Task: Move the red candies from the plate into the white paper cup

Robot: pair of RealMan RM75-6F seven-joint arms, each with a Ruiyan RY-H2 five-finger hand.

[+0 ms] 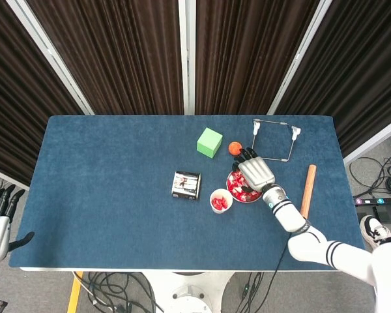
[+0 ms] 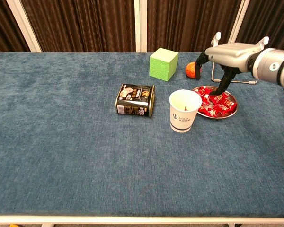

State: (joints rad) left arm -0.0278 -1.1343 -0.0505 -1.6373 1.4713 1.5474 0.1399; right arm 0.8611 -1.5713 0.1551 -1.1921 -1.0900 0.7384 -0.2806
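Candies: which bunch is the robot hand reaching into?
The pile on the metal plate; the right robot hand hovers over it. The other candies sit inside the white paper cup.

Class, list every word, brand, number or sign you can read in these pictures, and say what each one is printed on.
White paper cup: a small blue emblem with a line of print beneath it, too small to read.
Dark tin lying on its side: pale lettering and large figures on its label, too blurred to read for certain.
Red candies on the plate: wrapper print too small to read.
Nothing else bears text.
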